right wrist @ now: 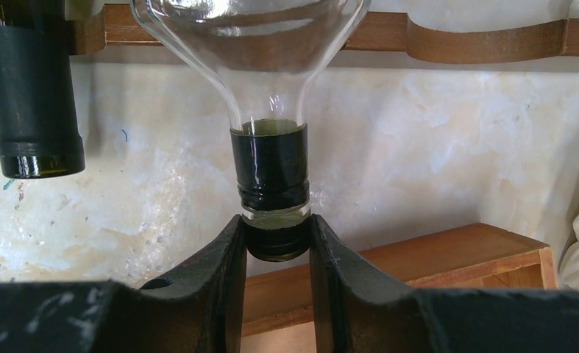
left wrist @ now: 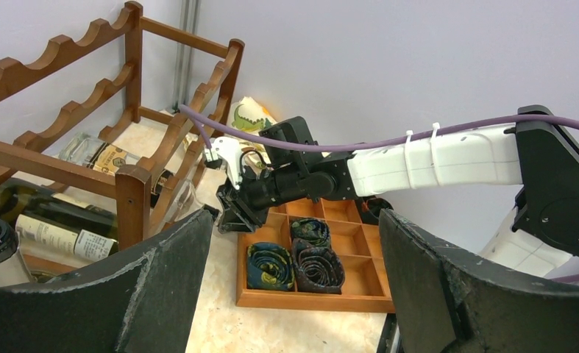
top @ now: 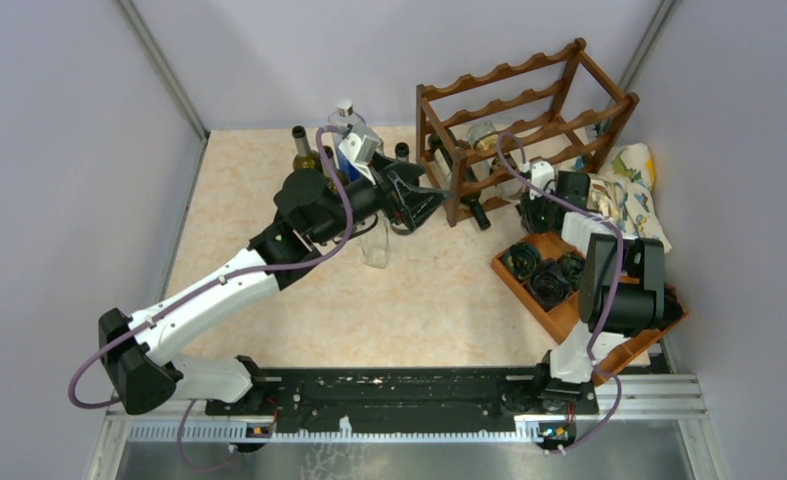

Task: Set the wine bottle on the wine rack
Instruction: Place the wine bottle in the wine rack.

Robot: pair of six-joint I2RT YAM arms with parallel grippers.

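Left gripper point(left wrist: 295, 220), jaws wide apart, in the foreground; beyond it, the right gripper point(left wrist: 231, 213) meets a clear wine bottle point(left wrist: 185, 204) at the wine rack point(left wrist: 133, 198), near a wooden compartment tray point(left wrist: 308, 300).

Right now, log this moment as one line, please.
right end effector: shut on wine bottle neck | bottle shoulder: at wine rack rail | left end effector: open, empty

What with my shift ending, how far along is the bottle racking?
Done: a dark bottle lies in the rack. In hand: the right gripper grips a clear bottle by the neck at the rack. Left: seating and releasing it; the left gripper is open.
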